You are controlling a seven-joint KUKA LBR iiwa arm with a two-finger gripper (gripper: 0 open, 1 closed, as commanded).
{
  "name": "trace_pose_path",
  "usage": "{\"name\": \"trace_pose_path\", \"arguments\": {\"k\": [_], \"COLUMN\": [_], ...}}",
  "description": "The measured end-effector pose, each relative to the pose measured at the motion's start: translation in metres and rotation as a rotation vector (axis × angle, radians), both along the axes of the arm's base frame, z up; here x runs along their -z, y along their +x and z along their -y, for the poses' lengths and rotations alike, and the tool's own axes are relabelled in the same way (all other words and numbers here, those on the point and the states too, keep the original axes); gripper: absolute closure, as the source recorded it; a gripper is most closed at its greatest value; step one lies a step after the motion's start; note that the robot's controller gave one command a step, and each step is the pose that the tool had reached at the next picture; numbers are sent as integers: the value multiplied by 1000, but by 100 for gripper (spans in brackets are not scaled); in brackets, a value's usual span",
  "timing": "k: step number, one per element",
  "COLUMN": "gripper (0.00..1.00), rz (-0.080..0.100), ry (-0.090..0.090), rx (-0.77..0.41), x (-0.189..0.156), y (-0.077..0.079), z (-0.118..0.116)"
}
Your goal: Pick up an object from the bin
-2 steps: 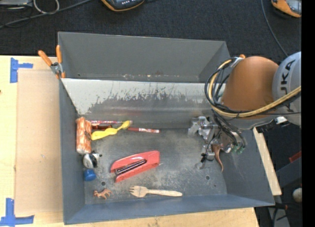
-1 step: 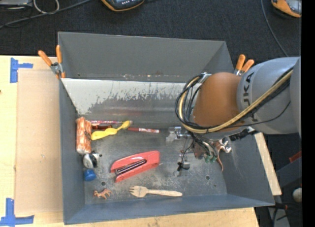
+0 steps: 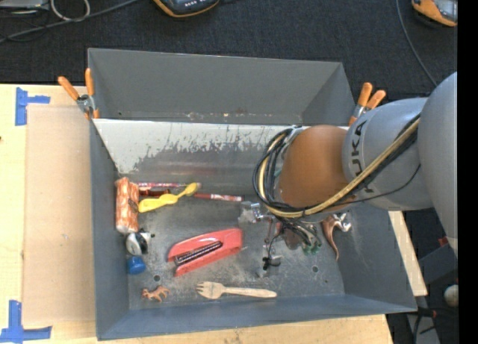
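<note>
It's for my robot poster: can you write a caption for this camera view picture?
Robot gripper low in the grey bin, beside a red stapler and a wooden fork.

Right of stapler (image 3: 205,250), hidden under cover (image 3: 317,167): gripper (image 3: 270,255), part of brown curled thing (image 3: 333,235). Down-left of stapler, too small to tell: orange scrap (image 3: 154,294). Farther right, cut off: arm (image 3: 407,148).

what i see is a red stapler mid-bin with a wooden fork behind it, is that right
Not quite: in the camera view the wooden fork lies in front of the red stapler, towards the near wall, not behind it.
</note>
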State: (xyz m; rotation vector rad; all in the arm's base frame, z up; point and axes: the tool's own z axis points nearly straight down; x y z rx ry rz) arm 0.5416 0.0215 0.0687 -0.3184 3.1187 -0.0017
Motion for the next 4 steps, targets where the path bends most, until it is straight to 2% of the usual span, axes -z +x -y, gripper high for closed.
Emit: {"name": "trace_pose_path", "arguments": {"k": [1,2,3,4], "gripper": [0,100,100,100], "rz": [-8,-2,-1,-10], "ry": [2,2,2,-2], "rx": [208,207,209,196], "x": [-3,-2,-2,-59], "y": [-27,-20,-18,-22], "z": [-62,-77,-73,-72]}}
